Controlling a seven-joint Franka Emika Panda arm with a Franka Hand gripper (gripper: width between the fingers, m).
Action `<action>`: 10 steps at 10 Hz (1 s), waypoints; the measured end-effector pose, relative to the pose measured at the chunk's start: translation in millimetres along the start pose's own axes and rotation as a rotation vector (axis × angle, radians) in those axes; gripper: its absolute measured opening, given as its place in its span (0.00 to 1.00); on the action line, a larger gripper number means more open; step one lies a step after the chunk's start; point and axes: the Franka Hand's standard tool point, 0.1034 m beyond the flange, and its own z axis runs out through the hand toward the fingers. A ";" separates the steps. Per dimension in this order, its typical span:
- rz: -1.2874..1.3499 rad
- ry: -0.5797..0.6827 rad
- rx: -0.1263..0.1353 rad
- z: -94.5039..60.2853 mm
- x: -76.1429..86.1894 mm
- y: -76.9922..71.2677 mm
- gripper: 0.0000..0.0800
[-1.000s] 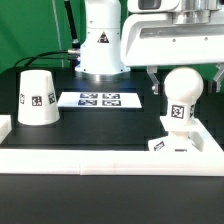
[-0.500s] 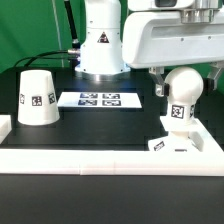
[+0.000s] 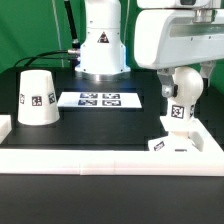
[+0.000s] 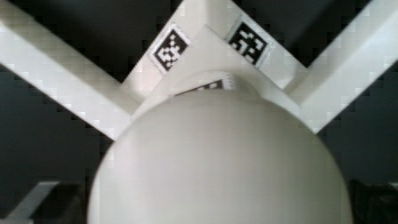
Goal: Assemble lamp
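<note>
Since the bulb [image 3: 181, 98] is standing upright on the flat square base [image 3: 196, 143] over at the exterior view's right, the relation that matters is pretty simple: it sits straight under the gripper [image 3: 184, 80], with its long axis vertical and lined up with the hand. From outside, the dark fingers [image 3: 163, 88] flank the round head on either side. The wrist view is basically all bulb, with the tagged base poking out beyond it. Honestly I can't tell if the jaws are actually pinching the head or just sitting around it, because neither view shows whether there's contact. My guess is the next move is a straight vertical or twisting one about that axis, so any tilt in the bulb would be the thing to watch. The shade [image 3: 37, 97] is mouth down, well apart on the exterior view's left, with the marker board [image 3: 100, 99] lying between it and the base. The black tabletop [image 3: 110, 125] looks flat and matte, and a white rail [image 3: 100, 160] runs along the front. There's bare table on the shade side, but the base is tucked near that rail.
</note>
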 end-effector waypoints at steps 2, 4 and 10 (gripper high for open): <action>-0.123 -0.006 -0.008 0.1 -1.2 1.7 0.87; -0.240 -0.011 -0.013 0.1 -2.7 4.0 0.87; -0.202 -0.010 -0.013 0.1 -3.0 4.5 0.72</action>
